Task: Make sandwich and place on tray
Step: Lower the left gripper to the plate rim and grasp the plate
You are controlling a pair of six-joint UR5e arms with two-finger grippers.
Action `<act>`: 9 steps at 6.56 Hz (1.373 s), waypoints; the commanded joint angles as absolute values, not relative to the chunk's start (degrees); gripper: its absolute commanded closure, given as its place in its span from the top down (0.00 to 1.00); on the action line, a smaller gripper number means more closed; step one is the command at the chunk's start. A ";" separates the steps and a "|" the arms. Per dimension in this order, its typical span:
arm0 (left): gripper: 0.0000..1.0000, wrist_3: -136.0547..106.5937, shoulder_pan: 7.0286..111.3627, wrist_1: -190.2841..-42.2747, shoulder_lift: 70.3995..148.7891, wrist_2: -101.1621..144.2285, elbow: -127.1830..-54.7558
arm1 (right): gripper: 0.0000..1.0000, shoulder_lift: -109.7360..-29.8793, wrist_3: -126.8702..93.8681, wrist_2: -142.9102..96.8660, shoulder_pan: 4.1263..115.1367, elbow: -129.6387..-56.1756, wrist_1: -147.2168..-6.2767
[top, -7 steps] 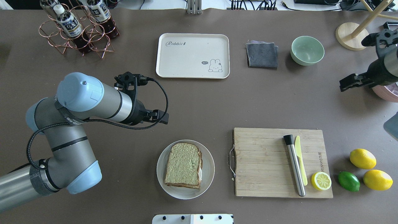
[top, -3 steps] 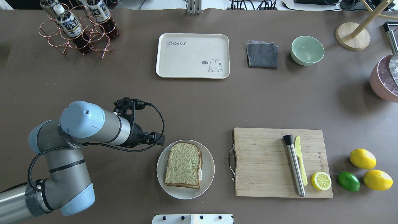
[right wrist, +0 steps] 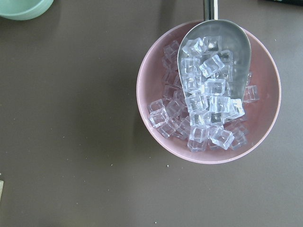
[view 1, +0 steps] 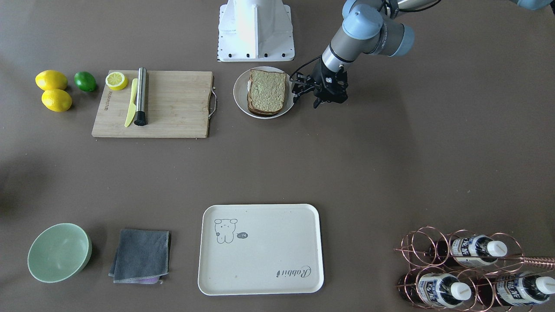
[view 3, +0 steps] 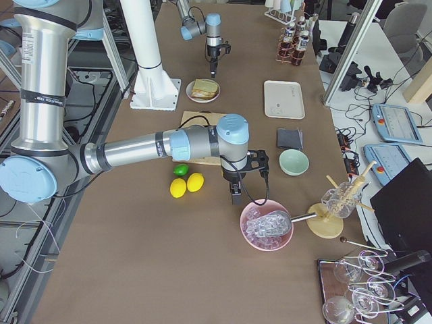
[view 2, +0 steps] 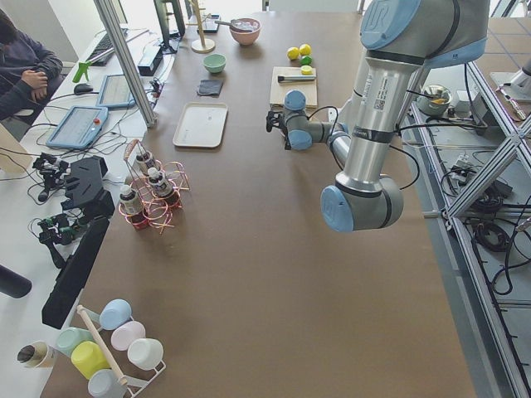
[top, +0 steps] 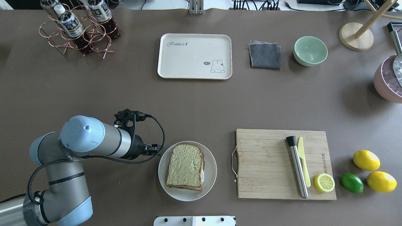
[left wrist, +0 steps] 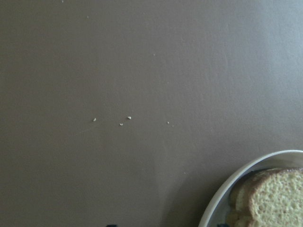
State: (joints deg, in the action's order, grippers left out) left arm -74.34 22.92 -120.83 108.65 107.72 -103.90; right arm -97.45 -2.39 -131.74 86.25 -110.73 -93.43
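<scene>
The sandwich [top: 186,169], brown-crusted wholegrain bread with a bit of white egg at its edge, lies on a round white plate [top: 212,163]. It also shows in the front view [view 1: 267,92] and the left wrist view [left wrist: 279,198]. The cream tray [top: 194,56] with the "Rabbit" script lies bare at the far middle of the table and shows in the front view [view 1: 260,249]. My left gripper [top: 156,148] is low beside the plate's left rim [view 1: 298,88], open and empty. My right gripper [view 3: 235,197] hangs beside a pink bowl, empty; I cannot tell whether it is open or closed.
A wooden cutting board [top: 267,163] with a steel muddler, a yellow knife and a lemon half lies right of the plate. Lemons and a lime [top: 352,183] lie beyond it. The pink bowl of ice [right wrist: 208,92] holds a scoop. A bottle rack [top: 78,28], grey cloth [top: 264,55] and green bowl [top: 310,51] stand along the far side.
My left gripper has moved toward the robot and down, from mid-table to the plate's left rim. The right arm left the overhead view after the earliest frame.
</scene>
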 commanded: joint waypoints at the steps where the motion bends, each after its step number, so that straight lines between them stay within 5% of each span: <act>1: 0.62 -74.79 21.63 -121.11 108.72 107.58 -103.89 | 1.00 -97.56 -2.29 -131.75 86.66 -110.65 -93.43; 3: 0.49 -74.79 19.44 -121.20 108.89 106.00 -103.80 | 1.00 -97.56 -2.29 -131.75 86.66 -110.48 -93.43; 7: 0.40 -74.71 18.28 -121.20 108.90 106.00 -103.71 | 1.00 -97.38 -2.29 -131.75 86.66 -110.22 -93.34; 9: 0.00 -74.71 18.02 -121.20 109.77 106.00 -103.62 | 1.00 -97.47 -2.37 -131.49 86.66 -110.30 -93.25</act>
State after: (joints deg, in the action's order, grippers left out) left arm -74.71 18.14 -121.20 109.28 106.00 -103.61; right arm -97.45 -2.35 -131.65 86.66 -110.31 -93.29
